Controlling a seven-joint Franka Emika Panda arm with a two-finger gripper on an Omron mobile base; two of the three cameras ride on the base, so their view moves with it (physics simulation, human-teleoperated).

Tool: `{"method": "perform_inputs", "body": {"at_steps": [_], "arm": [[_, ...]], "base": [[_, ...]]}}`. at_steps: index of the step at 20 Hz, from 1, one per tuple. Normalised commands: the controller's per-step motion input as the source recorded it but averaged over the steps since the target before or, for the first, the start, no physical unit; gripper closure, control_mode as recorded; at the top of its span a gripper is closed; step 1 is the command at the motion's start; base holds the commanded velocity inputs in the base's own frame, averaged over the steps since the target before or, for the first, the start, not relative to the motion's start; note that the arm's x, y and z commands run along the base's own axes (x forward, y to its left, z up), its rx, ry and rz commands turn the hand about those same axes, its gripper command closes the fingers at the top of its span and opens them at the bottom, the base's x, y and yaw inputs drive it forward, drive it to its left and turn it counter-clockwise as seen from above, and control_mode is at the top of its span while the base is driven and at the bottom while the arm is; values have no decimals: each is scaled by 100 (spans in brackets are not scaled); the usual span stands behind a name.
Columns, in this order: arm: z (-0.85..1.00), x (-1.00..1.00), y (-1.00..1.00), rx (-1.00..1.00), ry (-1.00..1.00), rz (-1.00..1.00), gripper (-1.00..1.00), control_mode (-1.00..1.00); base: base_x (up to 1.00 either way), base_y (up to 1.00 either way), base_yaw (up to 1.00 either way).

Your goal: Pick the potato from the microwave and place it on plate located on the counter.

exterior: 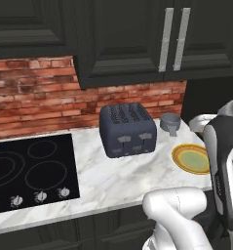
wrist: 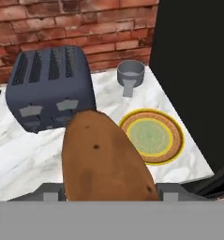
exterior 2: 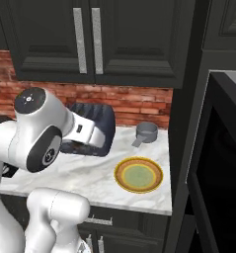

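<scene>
The brown potato (wrist: 101, 159) looms large in the hand view, held between the two fingertips of my gripper (wrist: 108, 192), which is shut on it. The potato hangs above the marble counter (wrist: 19, 159), in front of the toaster and to the left of the plate. The plate (wrist: 152, 136) with its yellow-orange rim and pale green centre lies bare near the counter's right end (exterior: 191, 158) (exterior 2: 138, 175). The black microwave (exterior 2: 218, 158) stands at the right, its dark glass door swung out.
A dark blue-grey toaster (exterior: 127, 129) (exterior 2: 97, 123) (wrist: 50, 86) stands mid-counter against the brick wall. A small grey pot (exterior: 170, 122) (exterior 2: 146, 132) (wrist: 130, 72) sits behind the plate. The black cooktop (exterior: 30, 168) lies at the left. Black cabinets (exterior: 137, 39) hang overhead.
</scene>
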Motion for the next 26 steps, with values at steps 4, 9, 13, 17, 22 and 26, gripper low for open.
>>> {"method": "perform_inputs", "body": {"at_steps": [4, 9, 13, 17, 22, 26], "arm": [[-53, 100, -59, 3, 34, 0, 100, -100], [-74, 99, -40, 0, 35, -1, 100, -100], [-91, 81, -15, 0, 27, -1, 100, -100], [-83, 59, -10, 0, 15, -1, 100, -100], [-79, 65, -12, 0, 16, 0, 100, -100], [-78, 56, -19, 0, 7, 0, 100, -100]], "base": [[0, 0, 0], [0, 0, 0], [0, 0, 0], [0, 0, 0], [0, 0, 0], [0, 0, 0]]}}
